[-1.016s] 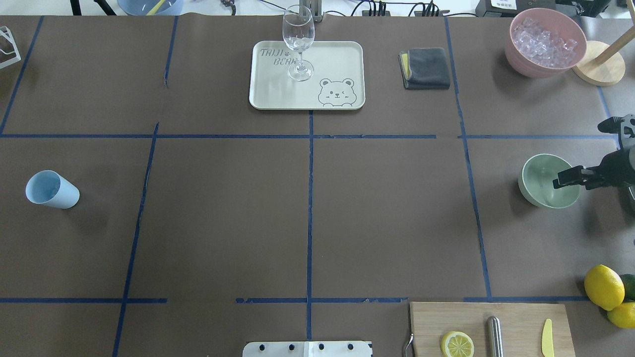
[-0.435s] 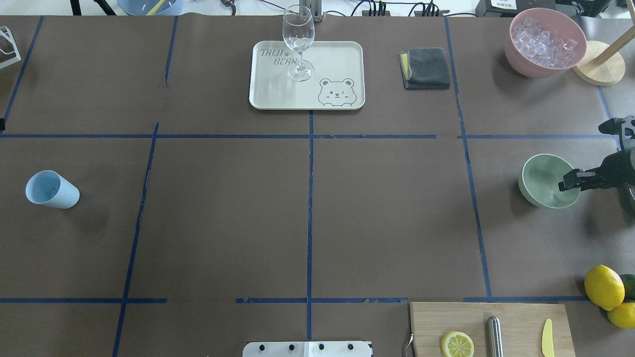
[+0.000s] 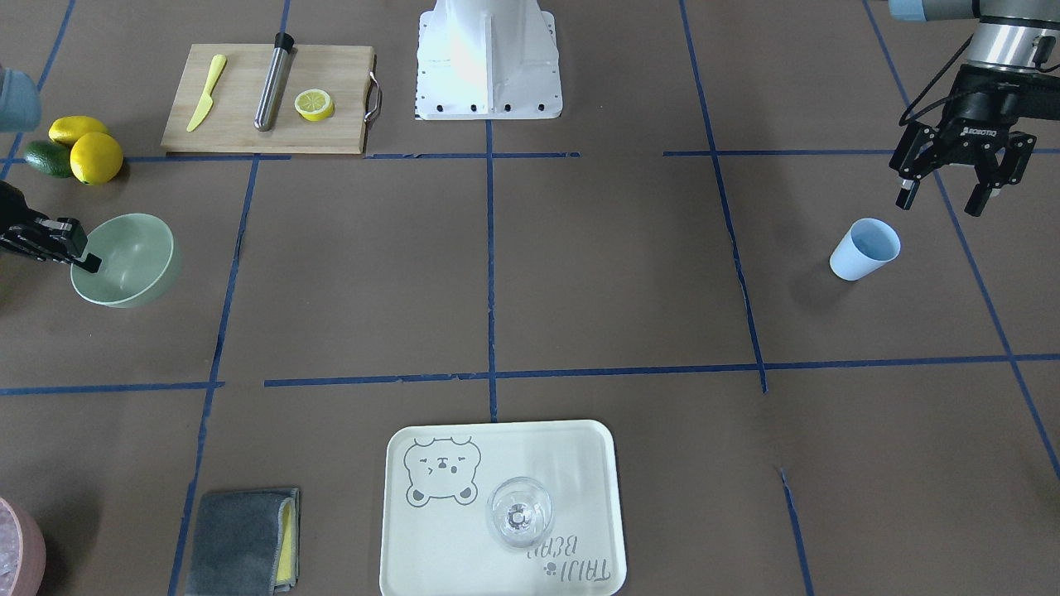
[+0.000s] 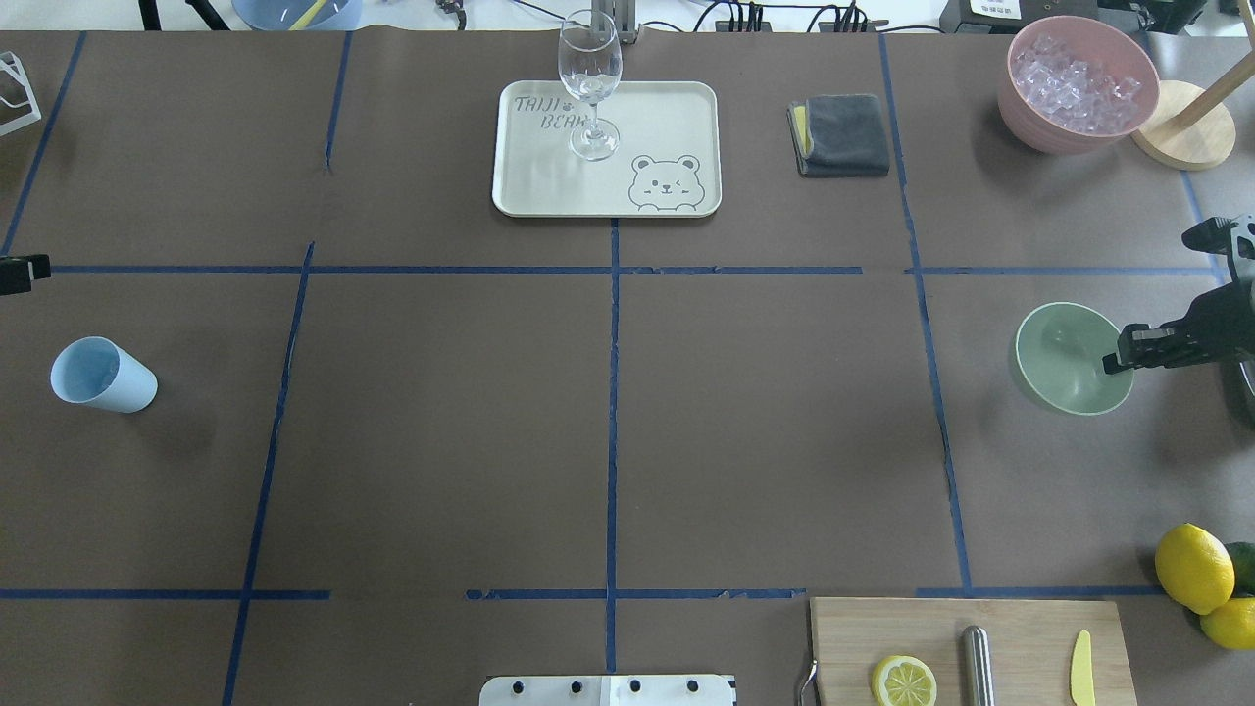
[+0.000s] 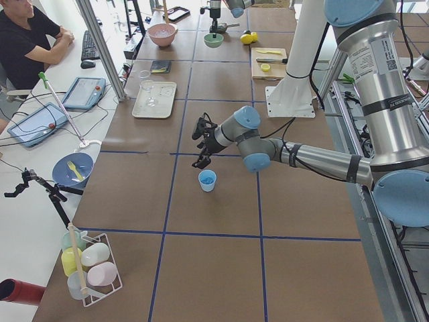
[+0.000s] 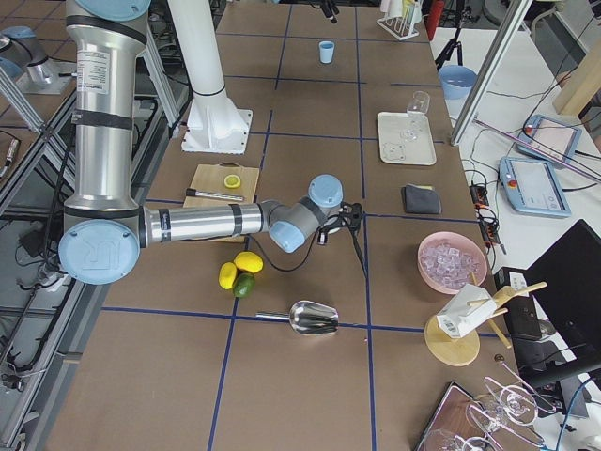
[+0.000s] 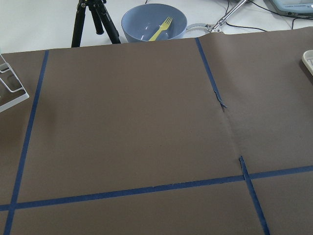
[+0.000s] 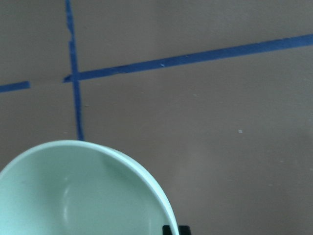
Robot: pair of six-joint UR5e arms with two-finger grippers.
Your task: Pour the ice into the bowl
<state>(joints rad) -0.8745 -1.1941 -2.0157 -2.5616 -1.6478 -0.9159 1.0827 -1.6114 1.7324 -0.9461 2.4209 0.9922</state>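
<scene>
At the far left, the left gripper (image 3: 941,199) hangs in the air with its two black fingers spread wide, grasping nothing and touching nothing. In the overhead view only a black tip of it pokes in at the edge. Near it, a small light blue plastic cup (image 4: 98,376) stands upright on the brown paper-covered table (image 4: 441,441). Mid-table, toward the far edge, a clear wine glass (image 4: 589,88) stands on a cream rectangular tray (image 4: 677,118) printed with a bear, and a folded grey cloth (image 4: 845,134) lies to its right. Further right, the ice (image 4: 1074,83), a heap of clear cubes, fills the round pink container (image 4: 1025,118) in the far right corner, well apart from the round pale mint-green bowl (image 4: 1059,358) nearer the robot. The right gripper (image 4: 1118,361) is clenched on this bowl's right-hand rim, one black finger (image 3: 83,261) reaching over against the inner wall. The other finger is hard to make out, the arm is cut off at the frame edge, and whether the bowl rests on the table or is raised cannot be told.
</scene>
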